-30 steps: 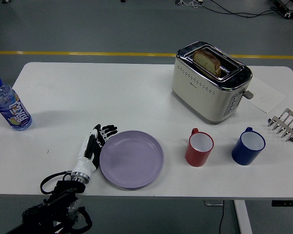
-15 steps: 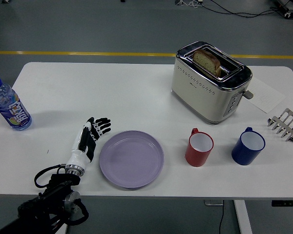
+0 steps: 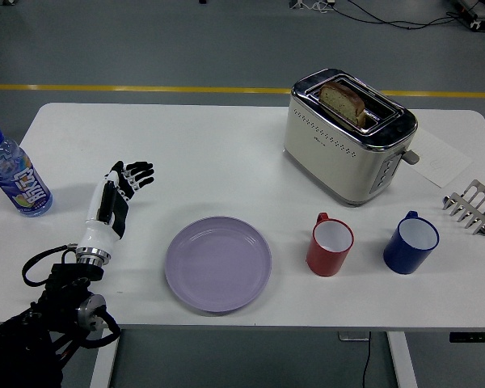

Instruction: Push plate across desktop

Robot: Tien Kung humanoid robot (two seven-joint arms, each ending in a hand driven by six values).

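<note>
A lilac plate [image 3: 218, 263] lies flat near the table's front edge, left of centre. My left hand [image 3: 117, 196], white with black fingers, hovers over the table well to the plate's left, apart from it, with its fingers spread and nothing in them. Its black arm comes in from the lower left corner. The right arm is out of the picture.
A water bottle [image 3: 16, 183] stands at the left edge. A red mug [image 3: 331, 244] and a blue mug [image 3: 411, 242] sit to the plate's right. A cream toaster [image 3: 349, 136] with bread stands behind them, a metal toast rack [image 3: 472, 205] at far right.
My left hand has drawn back from the plate's left rim, moving left and away from me. The plate has stayed where it was.
</note>
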